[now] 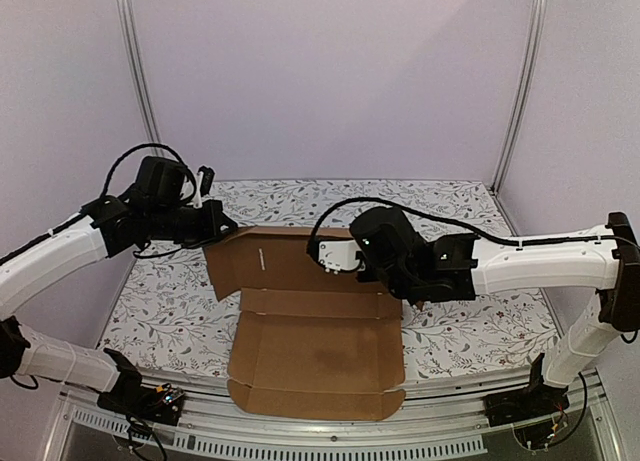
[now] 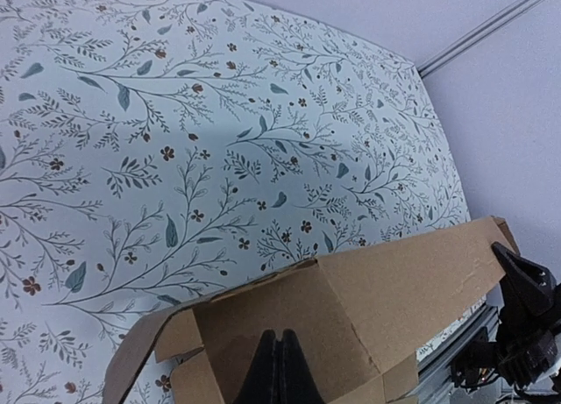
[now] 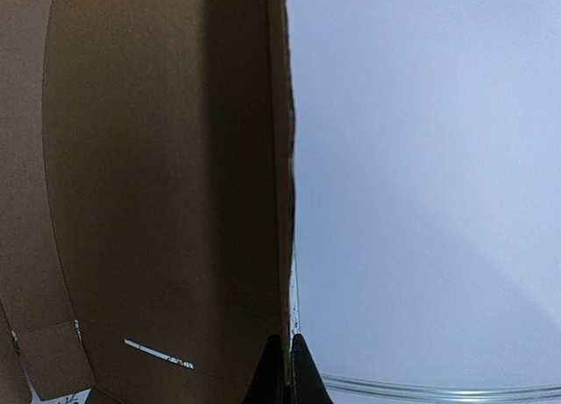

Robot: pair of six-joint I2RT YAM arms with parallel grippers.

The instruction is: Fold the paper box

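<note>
The paper box (image 1: pixel 315 351) is plain brown cardboard. Its base lies flat on the table and its near flap overhangs the front edge. Its rear panel (image 1: pixel 290 261) is raised. My left gripper (image 1: pixel 222 226) is at that panel's upper left corner. In the left wrist view the left gripper (image 2: pixel 279 338) is shut, its tips against the inner face of the box (image 2: pixel 386 290), with nothing seen between the fingers. My right gripper (image 1: pixel 325 253) is at the panel's right side. The right wrist view shows the right gripper (image 3: pixel 288 341) shut on the edge of the box (image 3: pixel 158 159).
A floral-patterned cloth (image 1: pixel 470 331) covers the table. Pale walls and two metal posts (image 1: pixel 140 81) close off the back and sides. Both arm bases stand at the near edge, beside a slotted rail (image 1: pixel 300 446).
</note>
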